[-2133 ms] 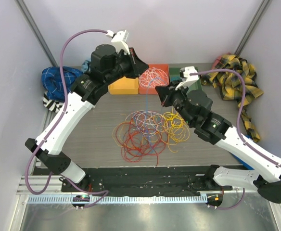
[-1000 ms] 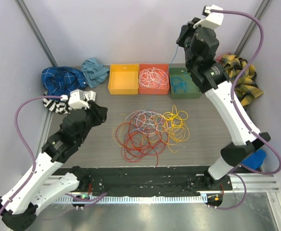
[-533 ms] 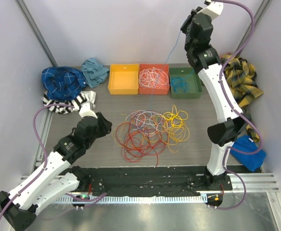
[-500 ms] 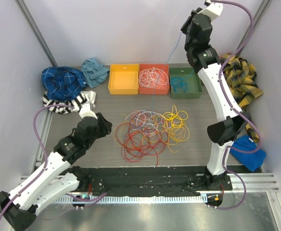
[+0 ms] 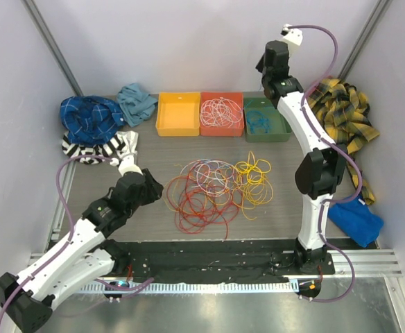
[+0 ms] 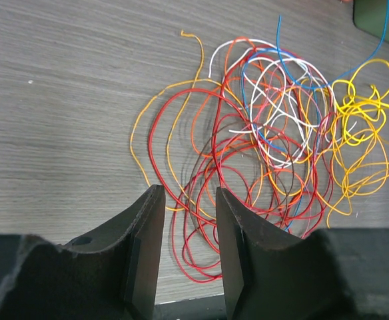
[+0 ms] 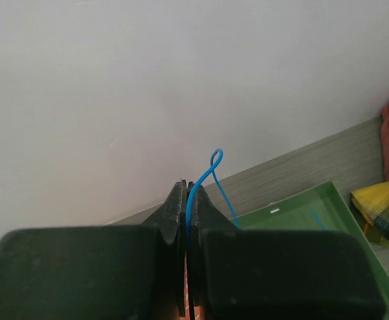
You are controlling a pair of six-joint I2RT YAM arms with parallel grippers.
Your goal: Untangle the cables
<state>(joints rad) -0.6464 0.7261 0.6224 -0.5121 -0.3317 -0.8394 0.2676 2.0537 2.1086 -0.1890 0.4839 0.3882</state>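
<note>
Grey wood-grain table (image 5: 154, 149) bears cables (image 5: 216, 187); walls (image 5: 188, 41) seemingly lavender.

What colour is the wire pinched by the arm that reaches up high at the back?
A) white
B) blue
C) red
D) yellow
B: the right gripper is shut on a thin blue wire that loops up from between its fingers.

The cables (image 5: 216, 191) lie flat in a loose red, orange, yellow, white tangle, one blue strand (image 7: 201, 181) seemingly held aloft.
</note>
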